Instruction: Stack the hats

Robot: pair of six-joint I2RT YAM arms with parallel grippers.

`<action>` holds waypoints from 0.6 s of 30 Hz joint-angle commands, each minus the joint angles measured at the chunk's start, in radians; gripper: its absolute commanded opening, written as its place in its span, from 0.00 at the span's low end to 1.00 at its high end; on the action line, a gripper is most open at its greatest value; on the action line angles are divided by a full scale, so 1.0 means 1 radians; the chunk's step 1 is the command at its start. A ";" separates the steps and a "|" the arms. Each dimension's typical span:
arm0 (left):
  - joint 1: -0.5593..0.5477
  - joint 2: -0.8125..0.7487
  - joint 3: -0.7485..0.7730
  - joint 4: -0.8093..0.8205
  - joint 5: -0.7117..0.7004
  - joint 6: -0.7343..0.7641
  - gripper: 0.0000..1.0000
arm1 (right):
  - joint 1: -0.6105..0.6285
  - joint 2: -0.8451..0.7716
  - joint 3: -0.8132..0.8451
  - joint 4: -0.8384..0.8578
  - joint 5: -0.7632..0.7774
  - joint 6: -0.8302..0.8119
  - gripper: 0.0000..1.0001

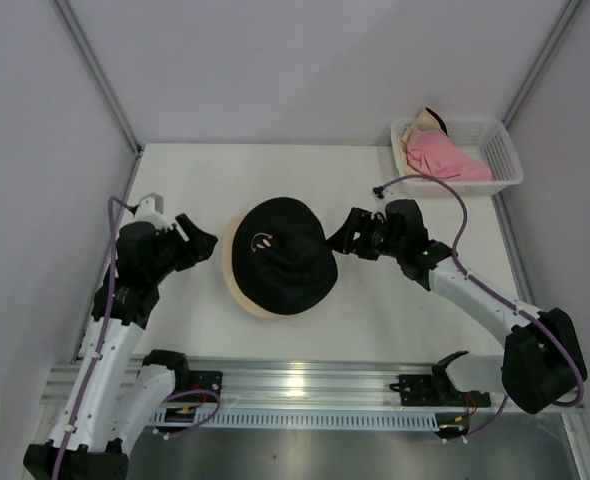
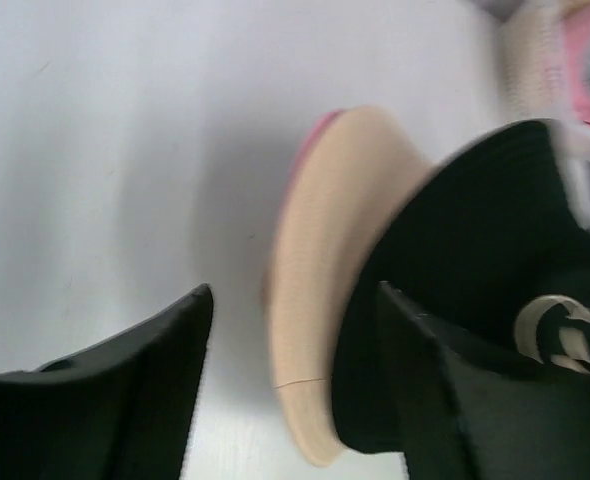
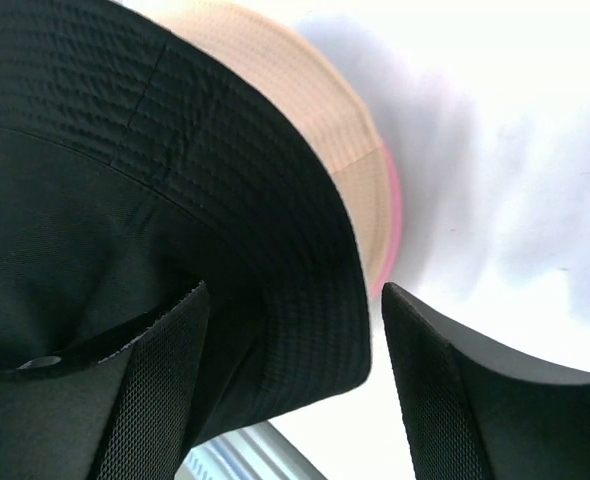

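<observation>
1. Top external view: a soft black fabric bucket hat [image 1: 280,255] sat atop a pale peach fabric bucket hat [image 1: 237,290] at the white table's [image 1: 395,320] middle.
2. Left gripper [image 1: 200,240], jaws apart and empty, stood just left of both hats.
3. Right gripper [image 1: 337,238], jaws likewise apart, stood at the black brim's right edge.

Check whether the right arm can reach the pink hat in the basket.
Probably yes. The pink hat lies on top in the open basket, farther back on the right arm's own side. The right gripper stands open beside the black hat, and nothing lies between.
</observation>
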 commanded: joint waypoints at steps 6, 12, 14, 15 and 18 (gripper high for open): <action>0.016 0.234 0.287 0.158 0.516 0.309 0.84 | -0.029 -0.041 0.065 -0.091 0.080 -0.067 0.74; 0.016 0.532 0.465 0.118 0.685 0.370 0.80 | -0.036 -0.062 0.014 -0.074 0.075 -0.038 0.73; 0.015 0.592 0.481 0.132 0.742 0.380 0.79 | -0.034 -0.084 -0.006 -0.062 0.079 -0.012 0.73; 0.015 0.607 0.485 0.135 0.759 0.384 0.79 | -0.034 -0.095 -0.032 -0.057 0.079 -0.005 0.73; 0.015 0.656 0.493 0.138 0.768 0.395 0.79 | -0.034 -0.128 -0.072 -0.051 0.083 0.025 0.73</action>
